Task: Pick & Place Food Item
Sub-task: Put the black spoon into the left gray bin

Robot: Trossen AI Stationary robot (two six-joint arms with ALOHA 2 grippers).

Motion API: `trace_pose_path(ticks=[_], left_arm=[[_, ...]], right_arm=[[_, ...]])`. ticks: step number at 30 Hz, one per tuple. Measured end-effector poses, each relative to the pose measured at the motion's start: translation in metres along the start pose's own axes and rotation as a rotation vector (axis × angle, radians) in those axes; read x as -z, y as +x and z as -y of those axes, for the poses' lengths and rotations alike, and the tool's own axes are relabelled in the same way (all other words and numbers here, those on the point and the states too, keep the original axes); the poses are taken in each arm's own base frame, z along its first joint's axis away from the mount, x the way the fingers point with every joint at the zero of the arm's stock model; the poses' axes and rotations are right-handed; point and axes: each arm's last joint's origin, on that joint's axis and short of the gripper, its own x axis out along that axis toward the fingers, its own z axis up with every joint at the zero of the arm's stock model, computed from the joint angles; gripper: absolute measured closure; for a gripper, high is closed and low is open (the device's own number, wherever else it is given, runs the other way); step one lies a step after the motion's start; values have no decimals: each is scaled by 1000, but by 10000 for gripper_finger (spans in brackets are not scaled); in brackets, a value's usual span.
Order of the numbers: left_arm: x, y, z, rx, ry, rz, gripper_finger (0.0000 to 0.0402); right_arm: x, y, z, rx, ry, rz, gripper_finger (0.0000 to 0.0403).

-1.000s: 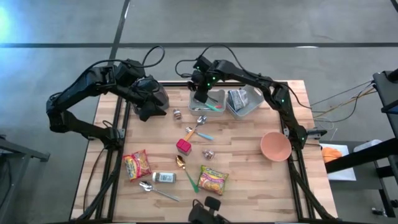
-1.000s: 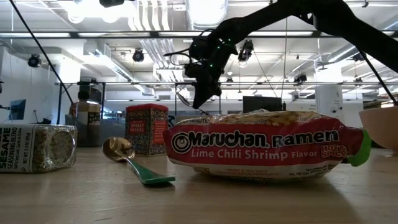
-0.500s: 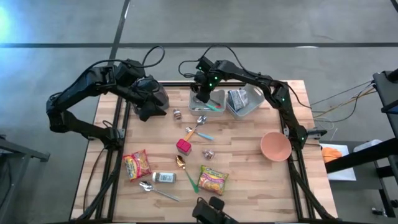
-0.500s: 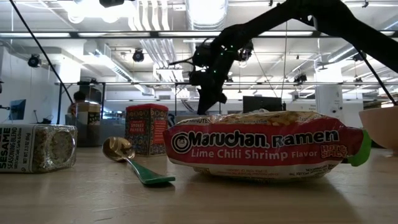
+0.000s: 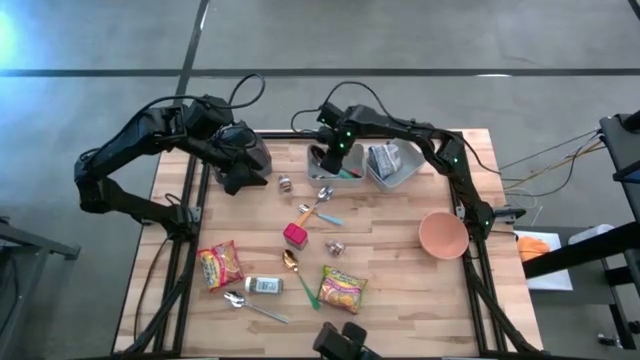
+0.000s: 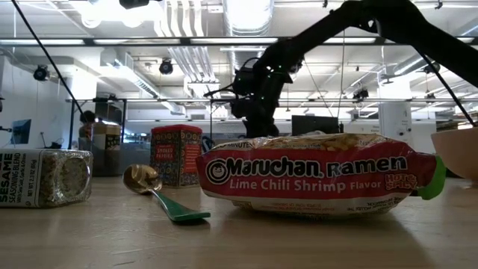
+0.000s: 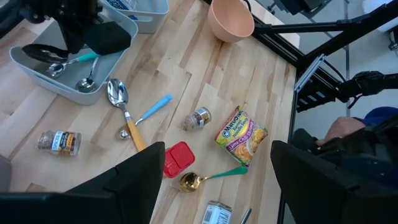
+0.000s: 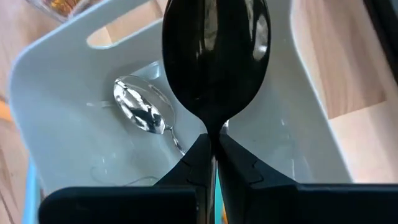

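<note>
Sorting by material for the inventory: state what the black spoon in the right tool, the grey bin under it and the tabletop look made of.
Black spoon: likely metal, glossy; its bowl mirrors the lights. It is pinched in the shut right tool.
Grey bin: probably moulded plastic, smooth and matte, with rounded walls and a cut-out handle.
Tabletop: wood, butcher-block style; pale glued strips with visible grain.

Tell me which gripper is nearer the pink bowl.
Right. The right gripper hangs over the grey tray, nearer the pink bowl; the left gripper waits across the table.
</note>
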Motion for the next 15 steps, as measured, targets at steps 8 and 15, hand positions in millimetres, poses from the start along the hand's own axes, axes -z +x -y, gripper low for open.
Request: trace_pose_path(ticks=[8, 15], left_arm=[[0, 0, 0, 0, 0, 0, 105], [0, 0, 0, 0, 0, 0, 105]], right_arm=[[7, 8, 1, -2, 23, -34, 391], [4, 6, 0, -5, 51, -18, 390]])
